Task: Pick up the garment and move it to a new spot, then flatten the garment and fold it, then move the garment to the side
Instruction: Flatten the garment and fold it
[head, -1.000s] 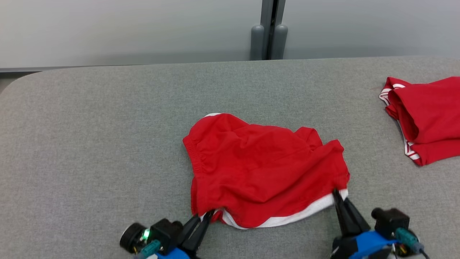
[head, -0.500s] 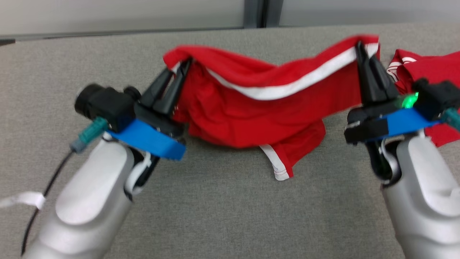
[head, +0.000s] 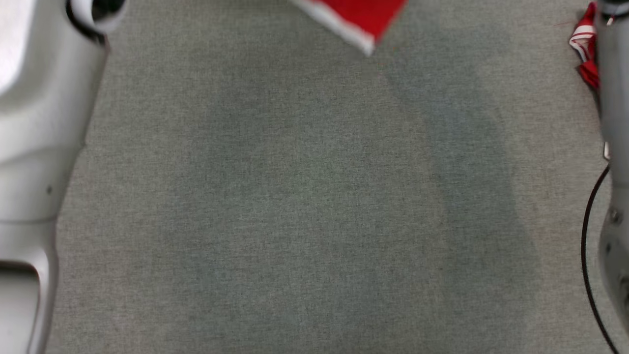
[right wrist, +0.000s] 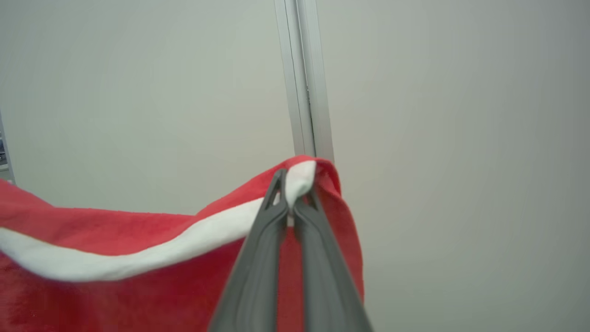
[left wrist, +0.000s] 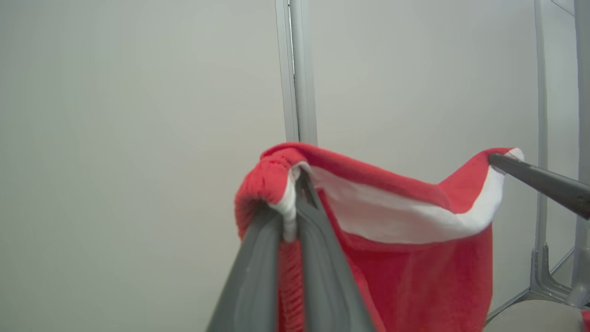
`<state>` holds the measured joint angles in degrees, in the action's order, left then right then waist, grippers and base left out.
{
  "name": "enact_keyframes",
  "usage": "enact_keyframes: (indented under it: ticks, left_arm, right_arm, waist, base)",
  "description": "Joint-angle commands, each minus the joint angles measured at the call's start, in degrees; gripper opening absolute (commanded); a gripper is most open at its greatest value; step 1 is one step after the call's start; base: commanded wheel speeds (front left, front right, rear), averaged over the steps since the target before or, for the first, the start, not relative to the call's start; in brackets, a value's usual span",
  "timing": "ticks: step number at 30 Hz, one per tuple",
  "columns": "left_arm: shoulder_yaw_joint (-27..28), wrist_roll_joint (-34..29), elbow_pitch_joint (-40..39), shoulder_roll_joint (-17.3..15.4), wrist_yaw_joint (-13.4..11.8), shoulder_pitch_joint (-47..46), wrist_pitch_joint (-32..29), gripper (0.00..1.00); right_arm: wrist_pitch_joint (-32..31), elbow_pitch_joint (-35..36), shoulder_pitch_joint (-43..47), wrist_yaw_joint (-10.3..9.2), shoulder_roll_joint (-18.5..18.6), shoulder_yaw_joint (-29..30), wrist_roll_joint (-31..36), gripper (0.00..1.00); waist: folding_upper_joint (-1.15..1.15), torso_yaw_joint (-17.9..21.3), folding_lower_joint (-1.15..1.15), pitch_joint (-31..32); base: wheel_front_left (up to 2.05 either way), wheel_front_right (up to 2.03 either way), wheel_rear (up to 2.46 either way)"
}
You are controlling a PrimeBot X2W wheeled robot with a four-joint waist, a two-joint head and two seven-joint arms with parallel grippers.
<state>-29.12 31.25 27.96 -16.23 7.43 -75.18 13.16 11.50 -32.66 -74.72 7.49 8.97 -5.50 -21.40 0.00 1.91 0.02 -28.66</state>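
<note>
Red garment [left wrist: 415, 267] strung up in the air between both grippers

The left gripper [left wrist: 291, 203] is pinched tight on one white-trimmed corner and the right gripper [right wrist: 292, 193] is clamped on the other, so the white band sags between them in front of the pale wall. Looking down from the head, a loose corner of it hangs over the grey table [head: 295, 196], with the left forearm [head: 39, 123] and right forearm [head: 614, 147] on either side. Another red piece [head: 584, 54] sits at the table's far right, right beside that forearm.
</note>
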Motion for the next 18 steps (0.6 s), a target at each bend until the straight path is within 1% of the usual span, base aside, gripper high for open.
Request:
enact_keyframes:
  ticks: [1,3,5,8,11,13,15,18]
  left_arm:
    - [-0.9,0.8,1.4,0.3,0.0,-3.5,0.3,0.00]
    - [-2.1,1.6,3.3,0.7,0.0,-7.0,0.6,0.00]
    - [-3.4,2.6,5.2,1.3,0.0,-8.9,0.9,0.00]
    - [-5.8,4.2,7.2,1.6,0.0,-8.9,1.4,0.00]
    - [-7.9,5.5,8.5,1.4,0.0,-5.1,1.8,0.00]
    - [-8.4,6.2,8.5,1.4,0.0,-1.7,2.0,0.00]
    - [-8.3,6.1,7.1,1.2,0.0,2.5,2.1,0.00]
    - [-6.4,5.0,4.4,1.2,0.0,11.0,2.1,0.00]
  right_arm:
    - [0.2,-2.0,-3.7,0.02,0.3,0.2,-1.1,0.00]
    - [0.7,-4.8,-7.1,0.02,0.6,-0.2,-1.5,0.00]
    - [1.0,-7.3,-8.7,0.02,0.8,-1.2,-1.6,0.00]
    - [1.9,-10.3,-8.9,0.02,0.9,-2.4,-2.2,0.00]
    - [2.8,-12.3,-5.5,0.02,0.8,-4.2,-3.3,0.00]
    - [3.4,-12.3,-2.6,0.02,1.2,-5.4,-4.1,0.00]
    - [3.6,-11.5,1.2,0.02,1.6,-6.5,-4.9,0.00]
    - [3.7,-9.0,8.4,0.02,2.0,-8.2,-6.1,0.00]
  waist:
    - [0.00,-0.3,-0.02,-0.5]
    - [0.00,-0.3,-0.02,-0.8]
    - [0.00,-0.4,-0.02,-0.8]
    - [0.00,-0.6,-0.02,-0.8]
    - [0.00,-0.7,-0.02,-0.8]
    - [0.00,-0.8,-0.02,-0.7]
    - [0.00,-1.0,-0.02,-0.5]
    - [0.00,-1.2,-0.02,0.5]
  base:
    - [0.00,0.00,0.00]
    - [0.00,0.00,0.00]
    - [0.00,0.00,0.00]
    - [0.00,0.00,0.00]
    - [0.00,0.00,0.00]
    - [0.00,0.00,0.00]
    - [0.00,0.00,0.00]
    - [0.00,0.00,0.00]
